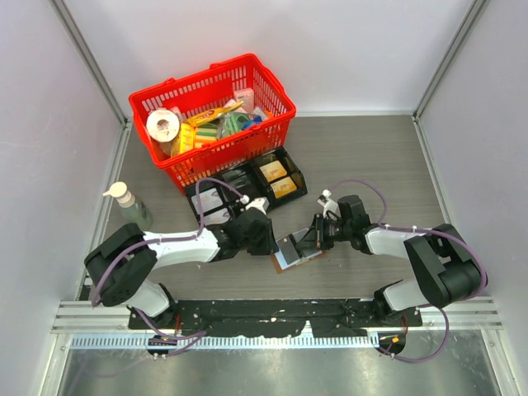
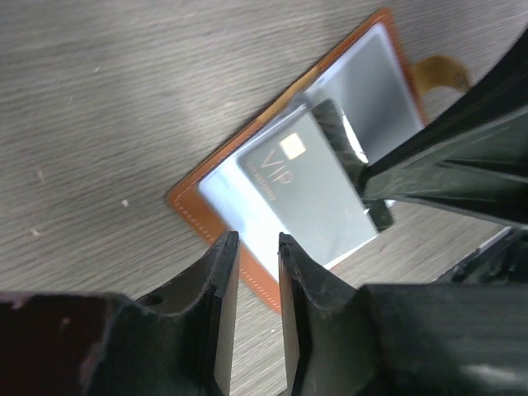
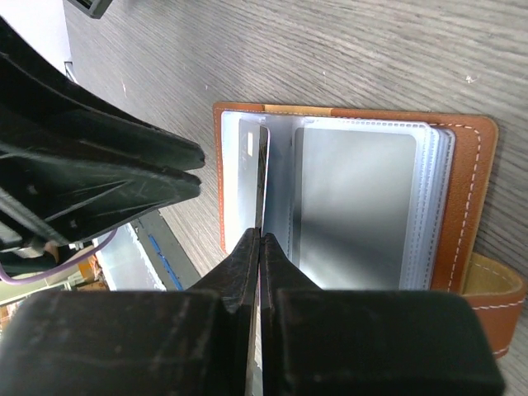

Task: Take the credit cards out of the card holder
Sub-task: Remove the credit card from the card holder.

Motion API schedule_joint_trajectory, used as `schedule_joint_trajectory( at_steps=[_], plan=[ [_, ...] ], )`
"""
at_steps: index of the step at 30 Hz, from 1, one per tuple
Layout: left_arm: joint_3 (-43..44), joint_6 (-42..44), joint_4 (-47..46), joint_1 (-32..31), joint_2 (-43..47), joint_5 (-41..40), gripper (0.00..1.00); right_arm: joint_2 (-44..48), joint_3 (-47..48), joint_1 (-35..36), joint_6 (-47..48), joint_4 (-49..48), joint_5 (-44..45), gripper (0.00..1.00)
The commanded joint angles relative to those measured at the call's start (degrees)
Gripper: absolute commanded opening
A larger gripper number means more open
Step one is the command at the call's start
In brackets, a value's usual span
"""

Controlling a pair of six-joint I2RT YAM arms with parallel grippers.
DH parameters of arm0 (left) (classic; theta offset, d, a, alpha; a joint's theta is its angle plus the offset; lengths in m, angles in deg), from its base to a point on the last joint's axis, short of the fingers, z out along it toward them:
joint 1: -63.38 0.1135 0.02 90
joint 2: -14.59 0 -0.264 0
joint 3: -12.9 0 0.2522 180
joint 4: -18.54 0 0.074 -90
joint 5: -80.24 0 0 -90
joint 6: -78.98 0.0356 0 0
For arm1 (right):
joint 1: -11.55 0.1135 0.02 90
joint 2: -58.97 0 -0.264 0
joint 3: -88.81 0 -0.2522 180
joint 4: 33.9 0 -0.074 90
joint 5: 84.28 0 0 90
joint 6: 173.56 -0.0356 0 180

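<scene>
Brown leather-like bifold card holder point(image 1: 293, 250) lies open mid near edge of grey wood-grain desk point(image 1: 371, 157), right fingers point(image 3: 254, 252) clamped on thin grey credit card point(image 2: 309, 186), left fingers point(image 2: 285, 262) slightly apart and empty, so unpinned holder may drag along.

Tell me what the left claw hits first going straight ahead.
Probably the card holder, its brown near edge, just ahead of the left claw; the grey VIP card lies beyond. Depth is unclear.

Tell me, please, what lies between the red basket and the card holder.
The black divided tray lies between the red basket and the card holder; the top view shows it.
</scene>
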Motion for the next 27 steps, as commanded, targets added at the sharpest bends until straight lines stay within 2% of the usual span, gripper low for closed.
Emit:
schedule_joint_trajectory(
  at_steps=[1, 5, 14, 19, 27],
  plan=[
    [4.7, 3.9, 0.4, -0.1, 1.9, 1.5, 0.31, 0.7, 1.4, -0.1, 1.8, 0.3, -0.2, 0.06],
    [6.9, 5.0, 0.4, -0.1, -1.4, 1.7, 0.31, 0.2, 0.9, -0.1, 1.8, -0.4, 0.3, 0.06],
    [7.5, 4.7, 4.2, -0.2, -7.1, 4.6, 0.19, 0.3, -0.8, -0.1, 0.4, -2.6, 3.0, 0.08],
    [7.4, 4.3, 5.3, -0.3, -9.3, 5.4, 0.16, -1.6, -3.1, -0.1, -3.3, -9.0, 2.4, 0.2],
    [7.3, 3.8, 7.1, -0.3, -9.8, 4.9, 0.13, -4.3, -5.2, -0.1, -6.0, -15.4, 1.4, 0.21]
  ],
)
